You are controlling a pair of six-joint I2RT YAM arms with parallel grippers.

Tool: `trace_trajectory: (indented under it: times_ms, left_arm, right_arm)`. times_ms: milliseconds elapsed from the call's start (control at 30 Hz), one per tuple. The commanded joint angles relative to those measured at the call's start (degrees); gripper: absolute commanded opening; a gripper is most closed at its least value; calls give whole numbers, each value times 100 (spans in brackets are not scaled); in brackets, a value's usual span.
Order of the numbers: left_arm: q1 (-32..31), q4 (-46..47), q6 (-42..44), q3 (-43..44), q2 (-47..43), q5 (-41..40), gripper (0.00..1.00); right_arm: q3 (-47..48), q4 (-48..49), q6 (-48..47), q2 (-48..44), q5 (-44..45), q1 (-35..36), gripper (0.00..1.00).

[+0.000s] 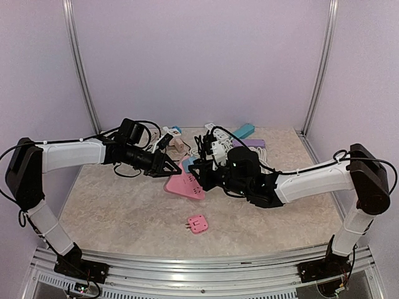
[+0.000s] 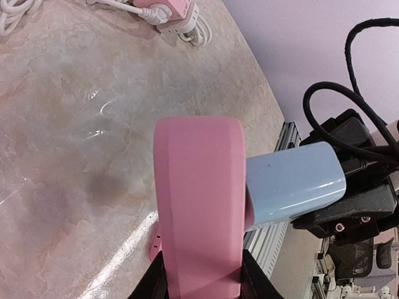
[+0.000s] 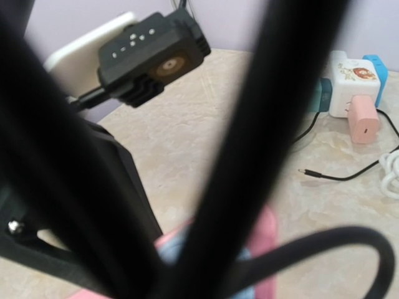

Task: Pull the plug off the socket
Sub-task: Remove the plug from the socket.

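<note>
The pink socket block (image 2: 199, 205) hangs above the table, and my left gripper (image 2: 202, 274) is shut on its near end, one black finger on each side. A light blue plug (image 2: 296, 182) sits flush against the socket's right face. My right gripper (image 2: 349, 199) holds the plug's far end. From above, the left gripper (image 1: 174, 168) and right gripper (image 1: 194, 169) meet over the socket (image 1: 185, 185) at the table's middle, with the plug (image 1: 187, 164) between them. In the right wrist view dark cables cover the fingers. Only blurred parts of the socket (image 3: 268, 230) and plug (image 3: 171, 252) show.
A small pink adapter (image 1: 198, 223) lies on the table near the front. At the back is a heap of power strips, cords and chargers: white (image 1: 218, 148), teal (image 1: 245, 131) and purple (image 1: 249, 143). A white cube charger (image 3: 352, 78), a pink charger (image 3: 363, 119) and a loose cable tip (image 3: 312, 174) lie behind.
</note>
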Motion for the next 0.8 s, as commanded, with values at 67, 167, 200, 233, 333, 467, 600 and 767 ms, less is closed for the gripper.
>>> trace_trajectory:
  times_ms: [67, 167, 200, 233, 333, 467, 600, 767]
  left_arm:
    - [84, 39, 83, 68, -28, -68, 4]
    - [98, 36, 60, 68, -23, -88, 4]
    - [104, 30, 56, 68, -17, -100, 4]
    - [116, 34, 49, 68, -15, -94, 4]
    - [135, 34, 39, 68, -8, -84, 4]
    - [153, 21, 12, 68, 18, -68, 4]
    - [170, 19, -6, 68, 38, -55, 4]
    - [172, 17, 11, 68, 30, -33, 4]
  right_arm:
    - [160, -388, -242, -120, 871, 201, 0]
    - [276, -564, -421, -55, 1175, 332, 0]
    - [338, -617, -484, -30, 1304, 388, 0]
    - [383, -688, -551, -2, 1405, 431, 0]
    - [513, -840, -694, 75, 1677, 540, 0]
    - [604, -967, -768, 128, 2017, 633, 0]
    - [582, -972, -715, 105, 2114, 639, 0]
    - [472, -838, -561, -13, 1958, 604, 0]
